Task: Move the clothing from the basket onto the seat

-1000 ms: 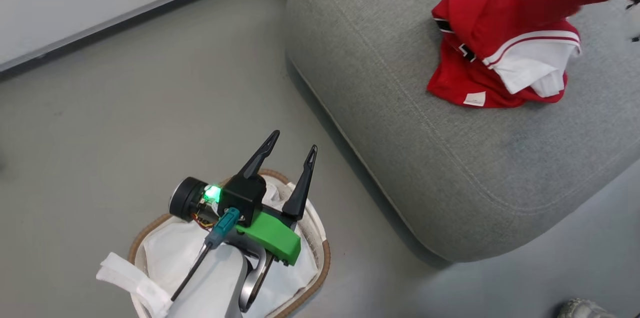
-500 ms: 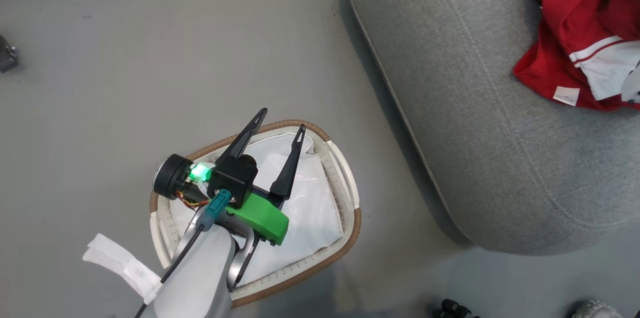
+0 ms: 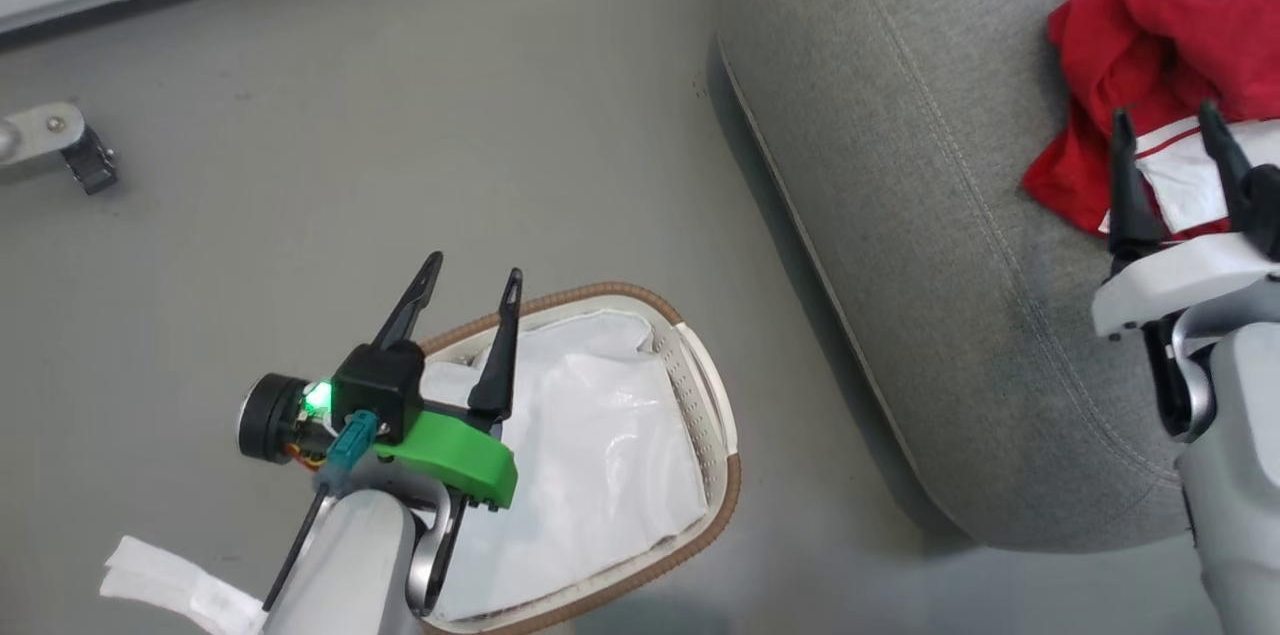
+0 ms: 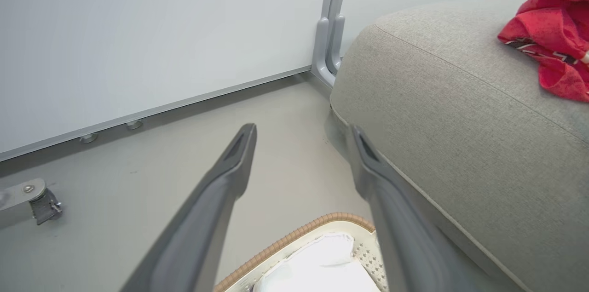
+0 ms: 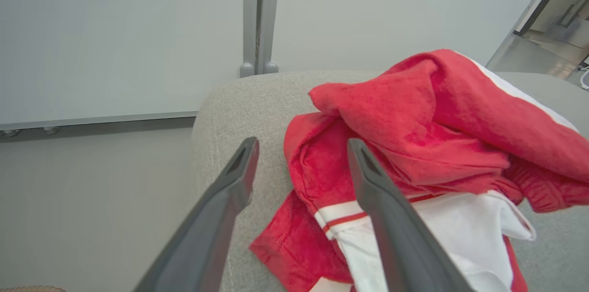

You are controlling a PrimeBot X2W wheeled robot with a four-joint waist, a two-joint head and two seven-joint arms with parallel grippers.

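Note:
The red clothing (image 3: 1160,45) lies in a crumpled heap on the grey seat (image 3: 920,165) at the upper right, a white striped-trim panel showing. My right gripper (image 3: 1165,120) stands open just above the heap's near edge, holding nothing; in the right wrist view the clothing (image 5: 414,145) lies past its fingertips (image 5: 301,145). The basket (image 3: 725,475) sits on the floor at lower centre with only its white liner (image 3: 590,465) inside. My left gripper (image 3: 472,267) hangs open over the basket's far-left rim; the left wrist view shows the basket (image 4: 299,237) rim below and the seat (image 4: 460,122) to the right.
A grey floor surrounds the basket. A white wall panel with a grey post (image 4: 329,30) runs along the far side. A metal caster bracket (image 3: 60,145) stands on the floor at the left. A white strap (image 3: 170,590) hangs off my left forearm.
The head camera has shifted, bringing my right gripper into view, open over the clothing. The red garment that hung in the air a second ago now lies on the heap.

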